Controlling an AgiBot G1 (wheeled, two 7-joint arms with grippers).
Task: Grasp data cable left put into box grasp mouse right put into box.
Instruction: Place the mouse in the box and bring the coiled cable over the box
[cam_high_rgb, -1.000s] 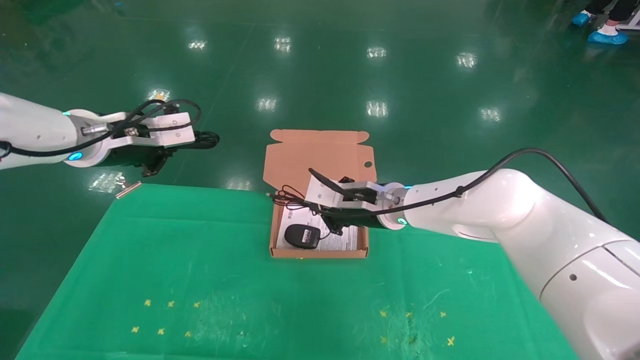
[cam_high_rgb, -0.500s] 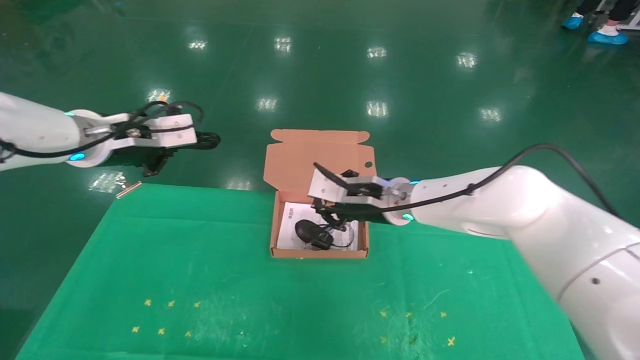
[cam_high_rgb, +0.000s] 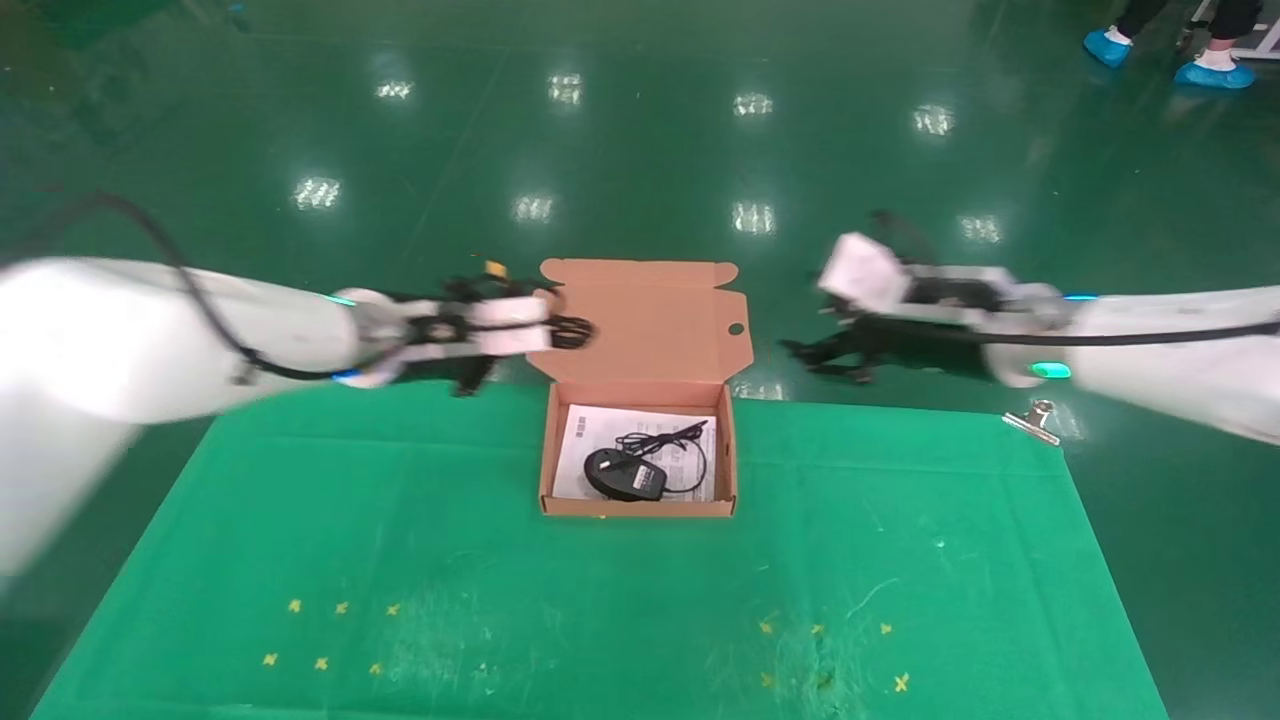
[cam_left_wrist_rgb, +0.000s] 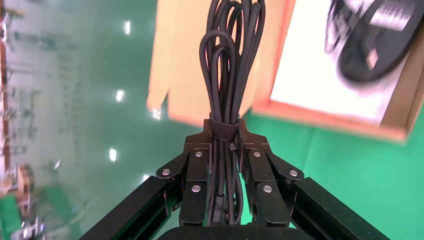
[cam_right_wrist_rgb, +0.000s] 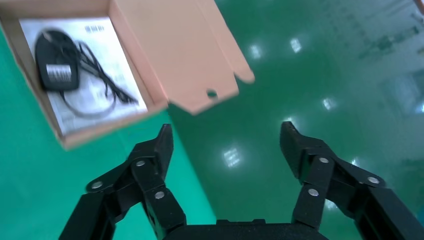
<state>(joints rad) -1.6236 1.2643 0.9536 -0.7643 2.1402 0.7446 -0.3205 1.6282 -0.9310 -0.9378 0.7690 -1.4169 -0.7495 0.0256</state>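
The open box (cam_high_rgb: 548, 470) stands at the table's far middle, lid flap (cam_high_rgb: 640, 315) raised behind it. The black mouse (cam_high_rgb: 622, 474) lies inside on the white leaflet, its cord (cam_high_rgb: 668, 443) loose beside it. My left gripper (cam_high_rgb: 548, 330) hovers at the lid's left edge, shut on the looped data cable (cam_high_rgb: 577, 332). The left wrist view shows the jaws (cam_left_wrist_rgb: 225, 132) clamped on the bundle (cam_left_wrist_rgb: 230, 75), with the box wall (cam_left_wrist_rgb: 400, 125) beyond. My right gripper (cam_high_rgb: 815, 358) is open and empty, right of the lid past the table's far edge. It also shows in the right wrist view (cam_right_wrist_rgb: 227, 140).
A green cloth (cam_high_rgb: 600, 600) with small yellow crosses (cam_high_rgb: 340, 607) covers the table. A metal binder clip (cam_high_rgb: 1035, 418) sits at the far right edge. A person's blue shoe covers (cam_high_rgb: 1210, 72) show on the green floor at far right.
My right gripper has let go of the mouse in the box and pulled back up and to the right. My left arm has swung right with the data cable to the lid's left edge.
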